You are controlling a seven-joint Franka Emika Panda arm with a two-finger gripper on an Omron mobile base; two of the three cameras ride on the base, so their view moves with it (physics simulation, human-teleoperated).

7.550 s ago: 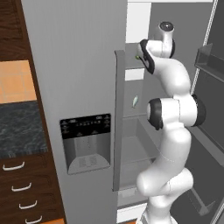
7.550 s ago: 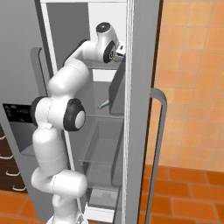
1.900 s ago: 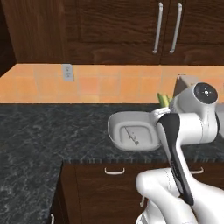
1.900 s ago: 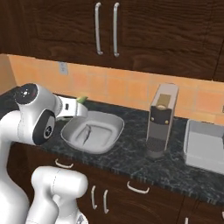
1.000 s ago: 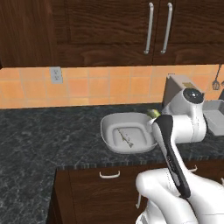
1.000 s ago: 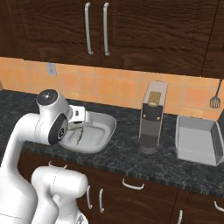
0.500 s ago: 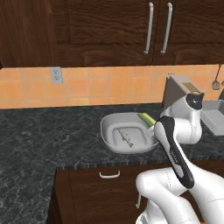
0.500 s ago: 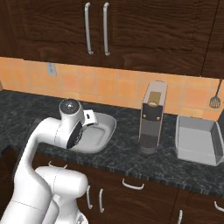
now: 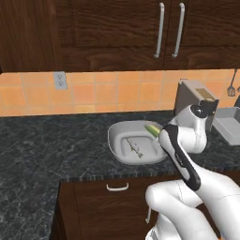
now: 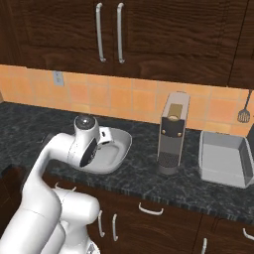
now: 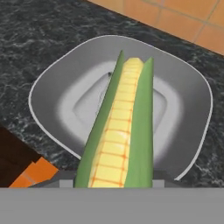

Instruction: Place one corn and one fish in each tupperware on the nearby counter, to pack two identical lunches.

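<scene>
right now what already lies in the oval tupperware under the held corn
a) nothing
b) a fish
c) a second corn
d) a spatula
b: a slim grey fish lies on the floor of the oval tupperware, while the corn sits in the gripper above it, not yet set down.

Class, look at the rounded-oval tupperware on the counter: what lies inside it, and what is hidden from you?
Inside the oval tupperware lies one slim fish on its floor. A corn in the gripper hangs above it. In the hand view the corn covers most of the fish and the floor.
</scene>
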